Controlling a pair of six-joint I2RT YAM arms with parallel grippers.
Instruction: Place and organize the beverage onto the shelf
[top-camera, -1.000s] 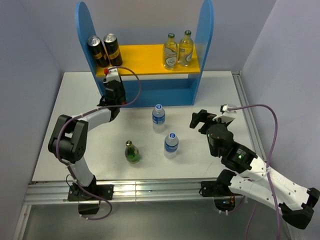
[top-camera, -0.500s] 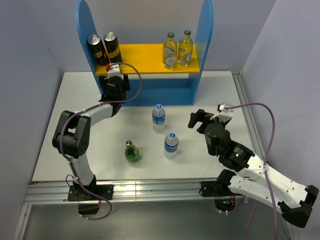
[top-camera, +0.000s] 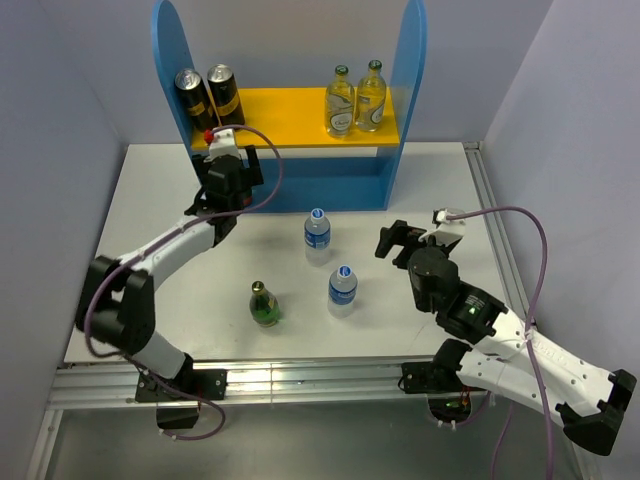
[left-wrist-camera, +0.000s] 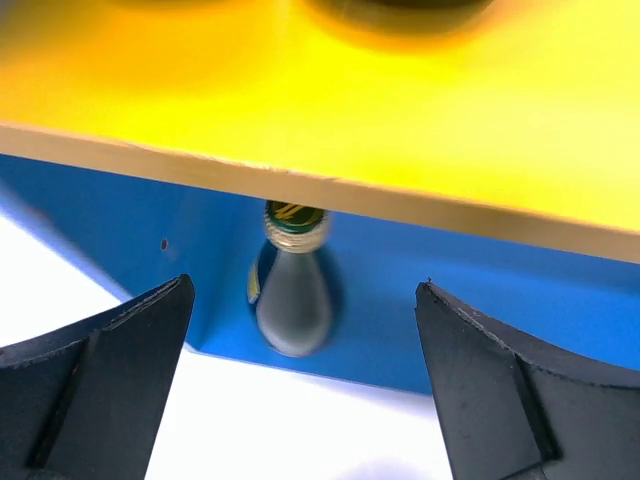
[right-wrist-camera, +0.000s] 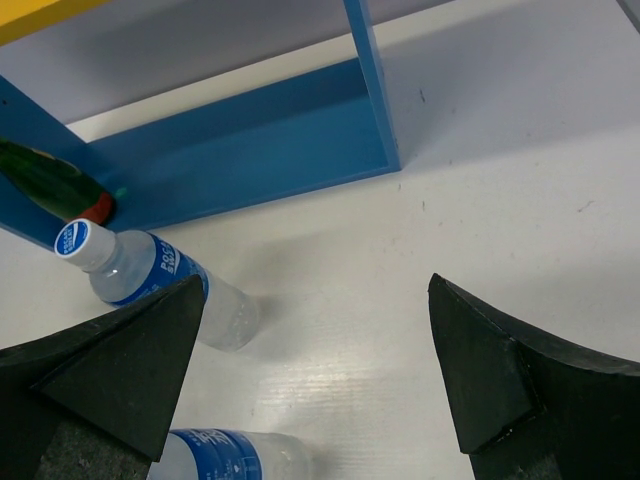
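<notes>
Left arm (top-camera: 170, 245) stretched out to the shelf (top-camera: 410, 60)
Your left gripper (left-wrist-camera: 305, 292) is spread wide, empty, facing a green bottle (left-wrist-camera: 292, 285) under the yellow board (left-wrist-camera: 400, 100). Your right gripper (right-wrist-camera: 312, 285), spread and empty too, hovers by two blue-cap bottles (right-wrist-camera: 150, 275).

Smooth and a bit shiny on the shelf (top-camera: 410, 80), blue sides and yellow-orange upper board (left-wrist-camera: 400, 110) alike. Shiny dark green glass on the bottle (left-wrist-camera: 290, 295) under that board. Clear, glossy plastic on the two blue-capped bottles (top-camera: 317, 236) (top-camera: 343, 287) in front of the shelf. Matt white, finely ribbed table (right-wrist-camera: 520, 180) below the shelf.
</notes>
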